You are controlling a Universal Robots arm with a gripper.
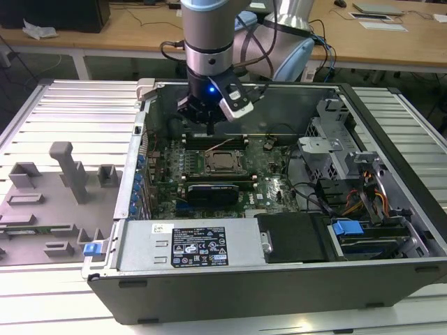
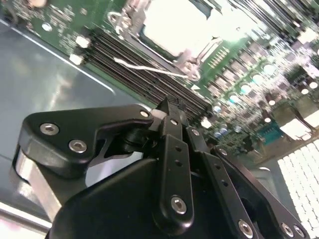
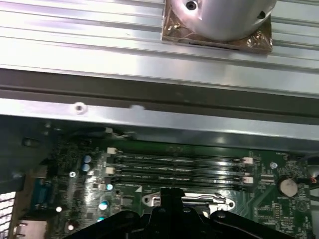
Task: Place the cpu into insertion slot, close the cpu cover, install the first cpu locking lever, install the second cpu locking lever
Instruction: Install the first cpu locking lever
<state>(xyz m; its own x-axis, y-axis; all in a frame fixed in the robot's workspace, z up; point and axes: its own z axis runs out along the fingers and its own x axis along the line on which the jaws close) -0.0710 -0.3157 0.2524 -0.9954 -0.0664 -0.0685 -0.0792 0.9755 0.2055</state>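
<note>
Up front in the exterior view, the grey metal power-supply box sits in the open black computer case on the ribbed aluminium table. Further in, the silvery square cpu sits in the square black insertion slot. The thin steel cpu cover lies flat around it. Just past that, the black pincer hovers over the long black memory slots, fingers together, gripping nothing.

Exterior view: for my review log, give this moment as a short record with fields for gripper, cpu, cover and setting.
gripper: shut, holding nothing, poised over the memory slots
cpu: seated on the motherboard, silvery top showing
cpu cover: appears to lie flat around the cpu
setting: open computer case on a ribbed metal table
</note>
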